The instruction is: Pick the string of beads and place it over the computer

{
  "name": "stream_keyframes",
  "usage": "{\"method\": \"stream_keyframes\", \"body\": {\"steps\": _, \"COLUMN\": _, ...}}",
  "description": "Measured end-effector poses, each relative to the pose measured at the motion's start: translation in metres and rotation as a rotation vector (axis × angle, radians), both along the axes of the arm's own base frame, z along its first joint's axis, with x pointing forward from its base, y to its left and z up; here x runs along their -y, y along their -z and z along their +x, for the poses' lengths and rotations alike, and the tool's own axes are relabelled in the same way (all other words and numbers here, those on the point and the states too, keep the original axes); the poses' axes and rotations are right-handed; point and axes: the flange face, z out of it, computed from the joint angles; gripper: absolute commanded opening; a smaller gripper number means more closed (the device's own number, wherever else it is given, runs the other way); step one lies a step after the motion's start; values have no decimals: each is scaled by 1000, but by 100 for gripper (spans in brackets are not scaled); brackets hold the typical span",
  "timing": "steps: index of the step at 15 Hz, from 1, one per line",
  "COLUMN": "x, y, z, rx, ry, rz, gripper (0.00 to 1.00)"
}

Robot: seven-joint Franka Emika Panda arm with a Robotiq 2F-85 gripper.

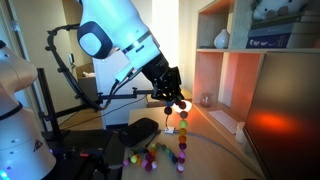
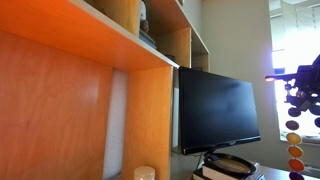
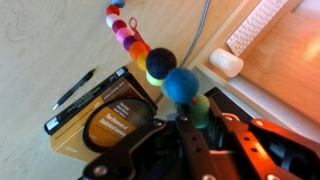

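The string of beads (image 1: 183, 130) is a strand of round beads in mixed colours. It hangs from my gripper (image 1: 174, 103), and its lower end is bunched on the desk (image 1: 150, 157). In the wrist view the gripper (image 3: 203, 128) is shut on a green bead, and the strand (image 3: 160, 65) trails away over the desk. The computer monitor (image 2: 215, 110) stands dark in front of the shelf; it also shows in an exterior view (image 1: 290, 130). In an exterior view my gripper (image 2: 300, 85) is to the right of the monitor, level with the upper half of its screen, with beads (image 2: 295, 150) dangling below.
A book with a black round object on it (image 3: 105, 122) lies under the gripper, with a pen (image 3: 75, 88) beside it. A keyboard (image 3: 262, 22) and a small white object (image 3: 226, 63) lie near the monitor. An orange wooden shelf (image 2: 120, 45) stands behind the monitor.
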Motion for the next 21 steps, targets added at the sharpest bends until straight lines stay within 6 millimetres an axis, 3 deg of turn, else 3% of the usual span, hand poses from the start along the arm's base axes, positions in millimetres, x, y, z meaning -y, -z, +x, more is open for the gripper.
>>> {"method": "stream_keyframes", "body": {"steps": 2, "x": -1, "y": 0, "z": 0, "rx": 0, "ry": -2, "rz": 0, "gripper": 21}}
{"method": "stream_keyframes", "body": {"steps": 3, "x": -1, "y": 0, "z": 0, "rx": 0, "ry": -2, "rz": 0, "gripper": 5}}
{"method": "stream_keyframes", "body": {"steps": 9, "x": -1, "y": -3, "z": 2, "rx": 12, "ry": 3, "rz": -6, "gripper": 5}}
{"method": "stream_keyframes", "body": {"steps": 17, "x": 7, "y": -61, "z": 39, "rx": 122, "ry": 86, "rz": 46, "gripper": 5}}
{"method": "stream_keyframes", "body": {"steps": 21, "x": 22, "y": -77, "z": 58, "rx": 147, "ry": 145, "rz": 56, "gripper": 5}}
